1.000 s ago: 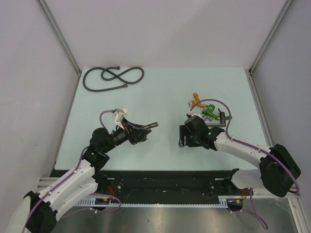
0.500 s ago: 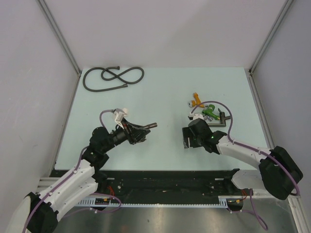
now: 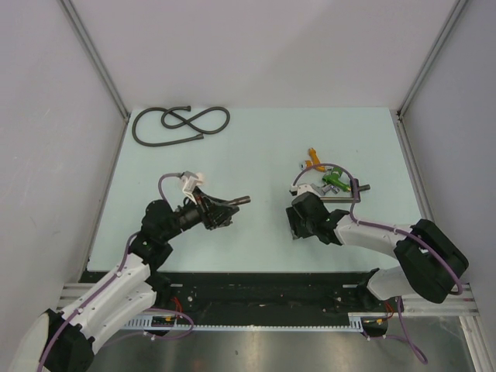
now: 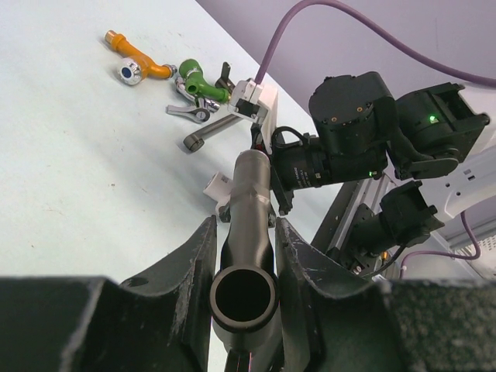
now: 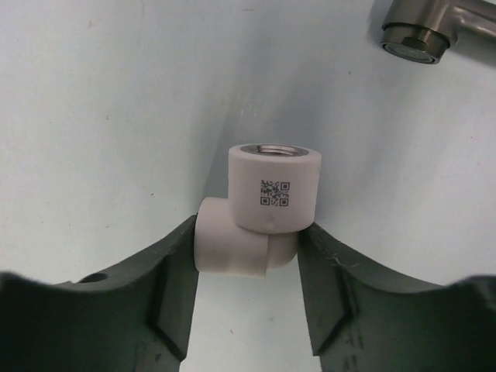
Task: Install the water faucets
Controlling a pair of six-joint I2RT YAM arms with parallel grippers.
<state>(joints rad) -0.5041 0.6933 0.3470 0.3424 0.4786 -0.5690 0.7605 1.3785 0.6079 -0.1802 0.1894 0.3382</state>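
While the left claw clamps the dark faucet level, aimed rightward for joining, the right claw seemingly pinches the white elbow fitting standing on the tabletop.

A dark grey-brown faucet shows against the pale mint table. The white pipe fitting carries a black square code (small, pixelled). Beyond lie an orange tap, a green tap and a dark grey hose.

The hose lies at the far-left corner of the table — the loose faucets cluster at the right. Just before them an elbow fitting stands between the fingers of the right gripper
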